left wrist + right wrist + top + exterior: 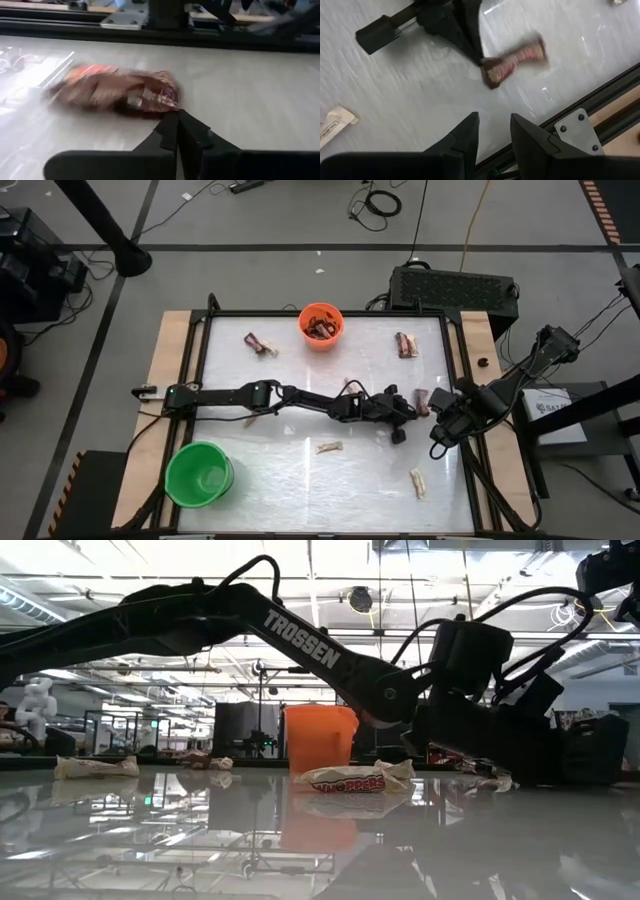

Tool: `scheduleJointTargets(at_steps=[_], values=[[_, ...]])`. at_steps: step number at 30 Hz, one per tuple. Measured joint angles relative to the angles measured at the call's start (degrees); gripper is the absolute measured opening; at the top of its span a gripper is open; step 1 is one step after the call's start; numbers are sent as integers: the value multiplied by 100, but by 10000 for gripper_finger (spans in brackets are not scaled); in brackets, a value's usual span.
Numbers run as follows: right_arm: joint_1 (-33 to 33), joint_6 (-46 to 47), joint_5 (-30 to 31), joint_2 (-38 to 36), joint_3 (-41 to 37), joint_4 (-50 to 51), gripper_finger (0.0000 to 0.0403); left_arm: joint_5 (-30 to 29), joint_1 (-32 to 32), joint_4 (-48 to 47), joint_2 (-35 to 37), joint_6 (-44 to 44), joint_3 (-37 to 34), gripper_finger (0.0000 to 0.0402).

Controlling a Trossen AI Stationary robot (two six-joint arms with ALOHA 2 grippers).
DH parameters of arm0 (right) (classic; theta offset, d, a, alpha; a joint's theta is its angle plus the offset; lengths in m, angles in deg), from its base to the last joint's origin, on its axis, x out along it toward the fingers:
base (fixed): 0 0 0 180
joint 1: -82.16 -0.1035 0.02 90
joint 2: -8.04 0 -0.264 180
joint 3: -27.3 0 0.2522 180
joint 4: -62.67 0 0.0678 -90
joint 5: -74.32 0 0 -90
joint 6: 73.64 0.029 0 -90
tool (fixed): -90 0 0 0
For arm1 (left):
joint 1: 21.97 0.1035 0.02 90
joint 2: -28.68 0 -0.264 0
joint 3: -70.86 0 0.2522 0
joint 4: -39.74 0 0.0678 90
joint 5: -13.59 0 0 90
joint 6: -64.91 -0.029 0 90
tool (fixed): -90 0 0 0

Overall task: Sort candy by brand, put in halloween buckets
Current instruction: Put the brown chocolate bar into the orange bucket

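Note:
A brown-red candy (120, 92) lies on the glossy table near its right edge (423, 401). My left gripper (177, 114) reaches across the table to it, shut at the candy's near end. My right gripper (494, 117) hangs open just above the table's right edge (440, 442), empty, looking down on that candy (517, 60). The orange bucket (321, 326) stands at the far middle with brown-red pieces inside. The green bucket (199, 474) stands at the near left. My left gripper pinches the candy's wrapper end (167, 102) between its two fingertips. The fingers come nearly level from the table's left, tipped slightly down, across the piece. The rest of the candy (525, 52) stretches away from the tips toward the table's far side; it lies on the table.
Loose candies lie about: one at the far left (262, 345), one at the far right (405, 345), pale ones at the near middle (329, 447) and near right (418, 482). A black frame rail (580, 120) borders the table.

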Motion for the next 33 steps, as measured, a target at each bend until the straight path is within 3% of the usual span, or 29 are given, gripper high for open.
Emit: scheduleJointTargets(at_steps=[7, 22, 29, 33], values=[[0, -15, 116, 2, -2, -2, 105, 103, -25, -728, 433, -220, -33, 3], [-92, -267, 595, 0, -4, -46, 105, 29, -66, -3825, 2089, -811, -18, 1], [-199, -427, 1267, 2, -4, -114, 105, -453, 133, -5551, 2820, -813, -18, 1], [-199, -667, 1718, 2, -4, -310, 105, -1011, 235, -6482, 3345, -701, -14, 0]])
